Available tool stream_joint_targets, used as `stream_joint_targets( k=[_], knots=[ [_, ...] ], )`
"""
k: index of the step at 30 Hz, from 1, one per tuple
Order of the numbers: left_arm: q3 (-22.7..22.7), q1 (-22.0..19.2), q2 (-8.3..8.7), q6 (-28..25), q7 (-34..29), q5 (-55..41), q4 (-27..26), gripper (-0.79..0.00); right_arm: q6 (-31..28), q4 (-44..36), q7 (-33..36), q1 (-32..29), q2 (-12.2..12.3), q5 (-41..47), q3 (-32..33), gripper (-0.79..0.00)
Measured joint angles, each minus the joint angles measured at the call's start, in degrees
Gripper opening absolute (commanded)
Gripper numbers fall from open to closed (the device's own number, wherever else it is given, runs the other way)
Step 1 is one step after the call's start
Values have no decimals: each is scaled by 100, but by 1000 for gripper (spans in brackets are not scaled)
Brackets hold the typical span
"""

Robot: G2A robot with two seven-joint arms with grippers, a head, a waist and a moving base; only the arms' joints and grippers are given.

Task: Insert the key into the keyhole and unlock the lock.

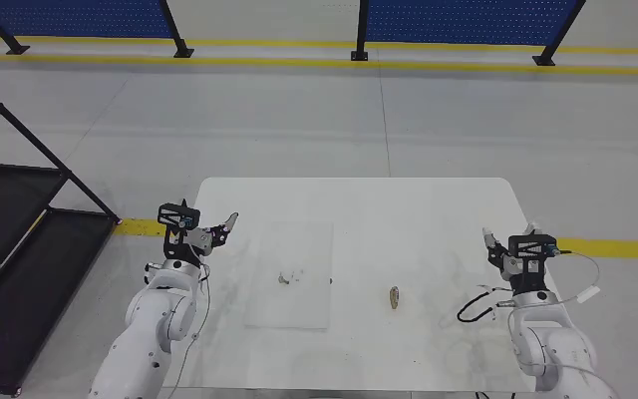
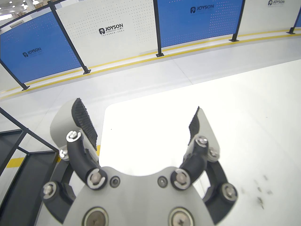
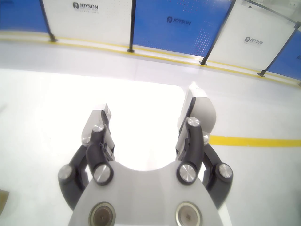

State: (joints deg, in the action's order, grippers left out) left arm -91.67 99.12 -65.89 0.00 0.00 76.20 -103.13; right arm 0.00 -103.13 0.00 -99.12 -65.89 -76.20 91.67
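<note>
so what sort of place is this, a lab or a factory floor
Most likely a fenced robot test cell in a large industrial hall. Blue and white perforated barrier panels ring the area, a yellow line marks the pale floor, and a white table stands inside.

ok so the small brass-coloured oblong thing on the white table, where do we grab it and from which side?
Grip the small brass-coloured oblong object mid-length, across its narrow width, coming straight down: it lies flat on the white table, long axis pointing roughly away from the robot. The open right gripper looks nearer. Finer shape is too small to tell.
</note>
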Motion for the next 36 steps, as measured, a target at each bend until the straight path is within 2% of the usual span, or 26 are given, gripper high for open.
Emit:
stream_joint_targets(
  k=[1,2,6,14,18,21,28,36],
  knots=[
    [0,0,0,0,0,0,0,0,0,0,0,0,0,0,0,-200],
    [0,0,0,0,0,0,0,0,0,0,0,0,0,0,0,0],
    [4,-66,-5,-82,-99,-120,-16,0,0,0,0,0,0,0,0,0],
    [3,-409,-7,-384,-977,-425,-444,0,0,0,0,0,0,0,0,0],
    [48,-626,-10,-565,-1672,-804,-659,0,0,0,0,0,0,0,0,0],
    [111,-838,-11,-629,-2471,-1235,-733,0,0,0,0,0,0,0,0,0],
    [405,-1454,9,-658,-5162,-2403,-741,0,0,0,0,0,0,0,0,0],
    [689,-2001,39,-308,-7280,-3558,-512,0,0,0,0,0,0,0,0,0]
  ],
)
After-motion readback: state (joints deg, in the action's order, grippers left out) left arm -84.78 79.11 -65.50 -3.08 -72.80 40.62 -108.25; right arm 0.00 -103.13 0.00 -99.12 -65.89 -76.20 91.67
